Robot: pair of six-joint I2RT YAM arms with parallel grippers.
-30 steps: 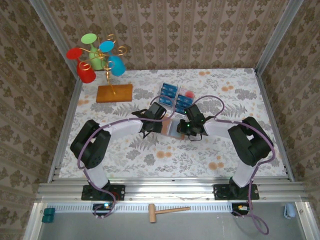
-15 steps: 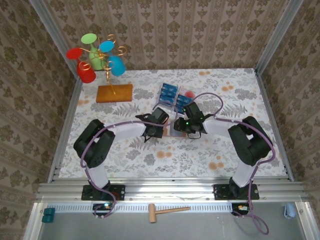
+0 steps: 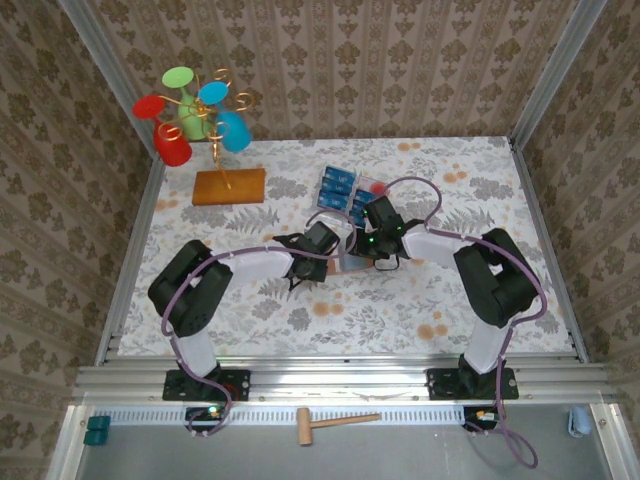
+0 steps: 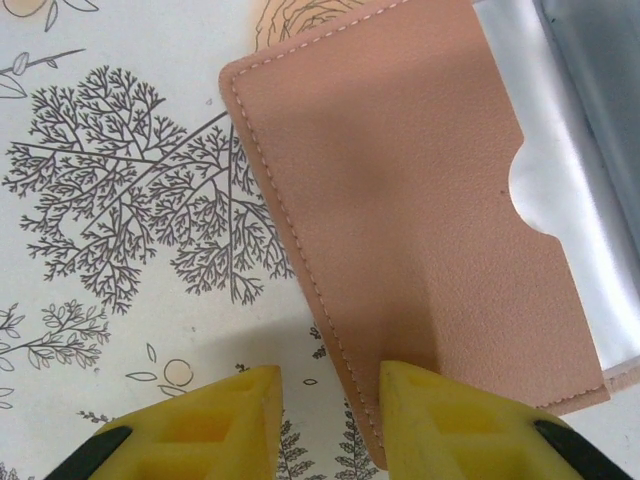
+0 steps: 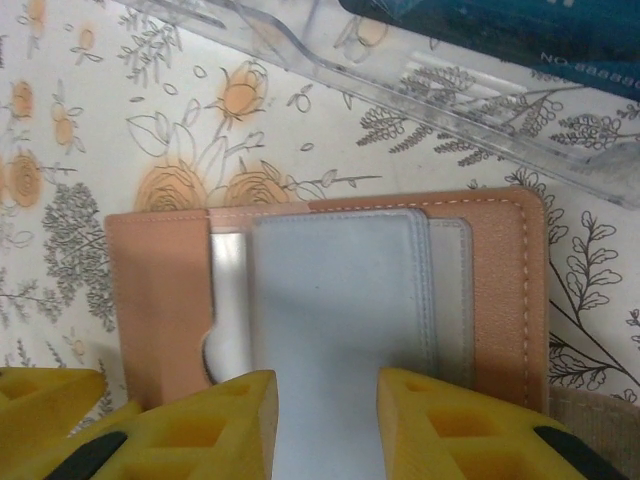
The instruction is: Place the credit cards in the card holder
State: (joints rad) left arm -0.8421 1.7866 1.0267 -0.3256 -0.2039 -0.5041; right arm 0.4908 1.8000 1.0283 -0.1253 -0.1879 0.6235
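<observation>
the card holder (image 3: pixel 350 262) lies open and flat on the table (image 3: pixel 420 300), near the middle of the cloth. the cloth is white, printed with orange roses and grey trees. in the left wrist view the card holder (image 4: pixel 420 230) shows its tan stitched flap with a half-round notch over a silver-grey pocket. in the right wrist view the card holder (image 5: pixel 490 300) shows grey-blue pockets framed by tan leather.

the left gripper (image 4: pixel 330 400) sits at the card holder's left flap. its 2 yellow fingers stand narrowly apart with bare cloth between them. 1 finger overlaps the flap's edge.

the right gripper (image 5: pixel 327 400) hangs over the card holder's grey middle pocket, jaws narrowly parted, nothing between them.

the credit cards (image 3: pixel 338 183) lie in blue groups in a clear tray (image 3: pixel 377 186) just beyond the card holder. 1 dark blue card (image 5: pixel 520 30) shows at the tray's edge (image 5: pixel 450 110).

far left of the card holder and beyond it, a wooden slab (image 3: pixel 228 186) carries a gold stem with coloured cups (image 3: pixel 190 115).

brown patterned wallpaper (image 3: pixel 330 60) closes 3 sides. aluminium posts (image 3: pixel 105 70) stand in the corners. a wooden mallet (image 3: pixel 335 423) lies on the shelf nearer than the card holder, in front of the arm bases.
</observation>
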